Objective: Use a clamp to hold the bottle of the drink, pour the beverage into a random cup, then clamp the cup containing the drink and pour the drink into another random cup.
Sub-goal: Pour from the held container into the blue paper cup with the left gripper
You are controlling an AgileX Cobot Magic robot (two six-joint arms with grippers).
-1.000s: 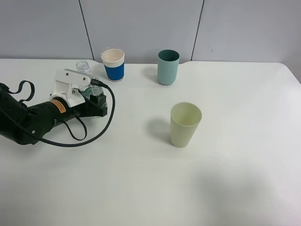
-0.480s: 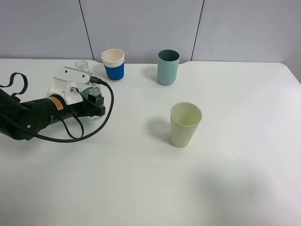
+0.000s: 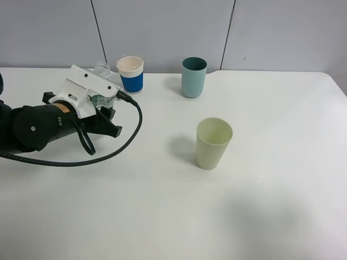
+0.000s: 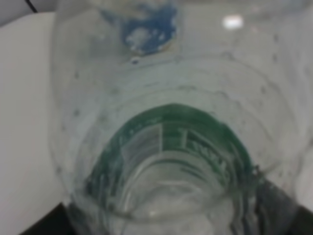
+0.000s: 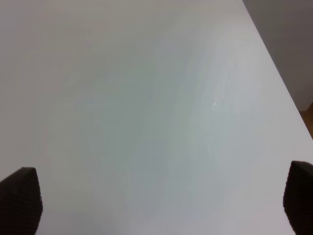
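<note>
The left jaws are pinched on a clear plastic bottle (image 4: 166, 147) with a green label, which is held near the rear left corner of the worktop (image 3: 271, 189), just beside a blue-sleeved paper cup (image 3: 130, 75). The right jaws are spread wide, their dark fingertips (image 5: 19, 198) being shown over the white worktop near one of its edges. A teal cup (image 3: 193, 77) is stood by the rear edge, and a pale green cup (image 3: 213, 143) is set near the middle, well apart from the bottle.

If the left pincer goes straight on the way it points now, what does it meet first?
Probably the blue paper cup, seen through the held bottle in the wrist view; depth is unclear.
</note>
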